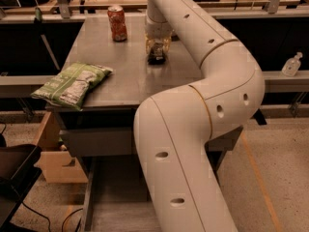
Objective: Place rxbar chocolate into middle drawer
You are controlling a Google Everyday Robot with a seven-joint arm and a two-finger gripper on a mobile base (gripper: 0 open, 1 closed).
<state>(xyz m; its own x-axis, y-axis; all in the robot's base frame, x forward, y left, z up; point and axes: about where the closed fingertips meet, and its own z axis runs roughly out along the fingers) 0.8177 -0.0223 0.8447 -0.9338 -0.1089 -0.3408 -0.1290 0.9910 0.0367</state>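
Camera view: the white arm's gripper (157,52) stands down on the grey metal tabletop (130,76), right at the small black-wrapped rxbar chocolate (157,59); whether it is clamped on the bar, I cannot tell. A red soda can (117,23) stands near, a green chip bag (72,83) lies at the front left. Below, the wide grey middle drawer (118,197) is pulled out, well apart from the bar.
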